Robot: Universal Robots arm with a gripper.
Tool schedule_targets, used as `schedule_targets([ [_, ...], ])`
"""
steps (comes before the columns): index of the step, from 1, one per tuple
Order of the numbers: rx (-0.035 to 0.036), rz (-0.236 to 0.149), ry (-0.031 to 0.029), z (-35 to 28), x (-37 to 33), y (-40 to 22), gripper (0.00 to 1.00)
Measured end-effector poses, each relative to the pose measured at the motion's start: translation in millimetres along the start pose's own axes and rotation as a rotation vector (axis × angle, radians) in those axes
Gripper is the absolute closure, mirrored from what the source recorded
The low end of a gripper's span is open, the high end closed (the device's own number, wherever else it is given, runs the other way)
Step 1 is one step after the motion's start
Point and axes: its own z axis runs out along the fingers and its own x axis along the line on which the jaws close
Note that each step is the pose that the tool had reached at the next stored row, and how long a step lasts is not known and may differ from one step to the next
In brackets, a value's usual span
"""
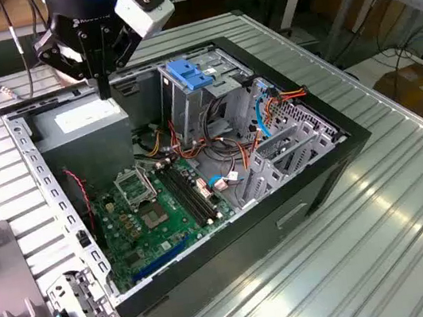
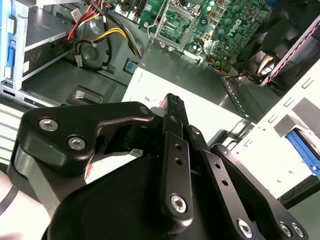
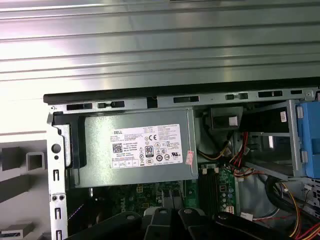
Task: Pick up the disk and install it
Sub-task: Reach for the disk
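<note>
1. At the exterior view's left, off the 9 o'clock side of the case, grey moulded fixture blocks (image 1: 10, 311) and a loose perforated metal bracket (image 1: 82, 307) lie on the ridged silver table (image 1: 395, 202).
2. The disk (image 2: 304, 145), a grey drive with bright blue rails, shows in the second wrist view. It sits just outside the pale perforated side wall (image 2: 270, 135), well apart from the fingers.
3. The black two-finger gripper (image 1: 104, 88) hangs at the 11 o'clock corner of the open black computer case (image 1: 300, 209). It is just above the grey box-shaped power supply (image 1: 82, 127), fingers pressed together and holding nothing.
4. Judgement: this is the pick-up stage, with no grasp made. Any grasp calls for the fingers spread wide and squared to the blue rails.
5. The green motherboard (image 1: 155, 208) lies at 6 o'clock from the power supply, low and flat.
6. The tall grey metal cage with a square blue latch (image 1: 186, 74) stands at 1 o'clock, its sheet edges exposed. Orange and blue cables (image 1: 258, 123) crowd the 3 o'clock side.
7. Room: open above the case rim, tight among the cage, walls and wiring.
</note>
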Motion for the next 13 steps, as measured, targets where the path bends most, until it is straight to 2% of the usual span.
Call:
schedule_targets([
  [7, 0.0, 0.0, 0.0, 0.0, 0.0, 0.0, 0.89],
  [13, 0.0, 0.0, 0.0, -0.1, 3.2, -0.2, 0.89],
])
